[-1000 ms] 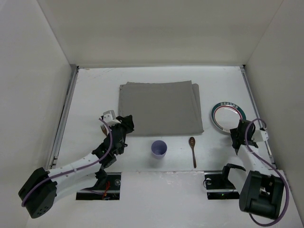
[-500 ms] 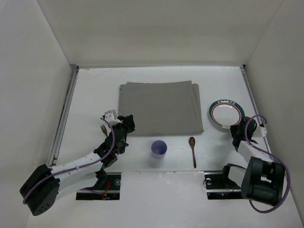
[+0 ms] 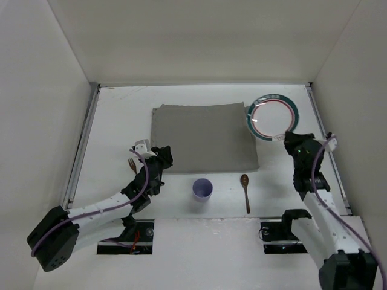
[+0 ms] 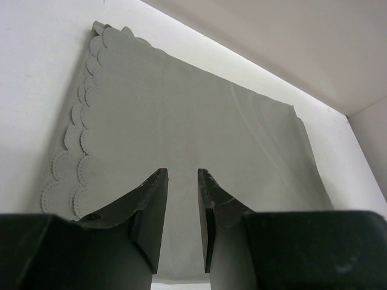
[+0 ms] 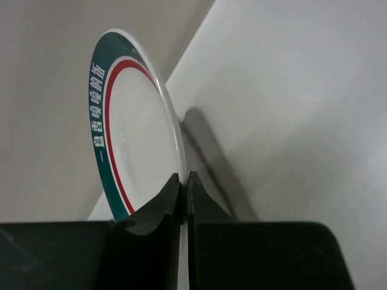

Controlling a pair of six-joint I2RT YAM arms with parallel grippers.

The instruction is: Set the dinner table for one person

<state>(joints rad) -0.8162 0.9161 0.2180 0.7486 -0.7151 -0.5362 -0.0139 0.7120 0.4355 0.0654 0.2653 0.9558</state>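
My right gripper [image 3: 289,140] [image 5: 183,176] is shut on the near rim of a white plate [image 3: 272,116] [image 5: 136,139] with a green and red border. The plate hangs tilted above the dinner table [image 3: 121,121], over the far right corner of the grey cloth mat [image 3: 202,136] [image 4: 193,121]. My left gripper [image 3: 162,157] [image 4: 181,172] hovers at the mat's near left corner, open only a little, with nothing between its fingers. A lilac cup [image 3: 202,189] and a wooden spoon [image 3: 245,190] lie in front of the mat. A wooden fork [image 3: 130,164] shows partly beside the left arm.
Metal rails [image 3: 81,151] run along the table's left and right edges, and white walls stand close on three sides. The arm bases [image 3: 281,231] sit at the near edge, just in front of the cup and spoon.
My right gripper closed on the plate's rim and lifted the plate from the table's right side, up and toward the mat's far right corner. The left arm barely moved.
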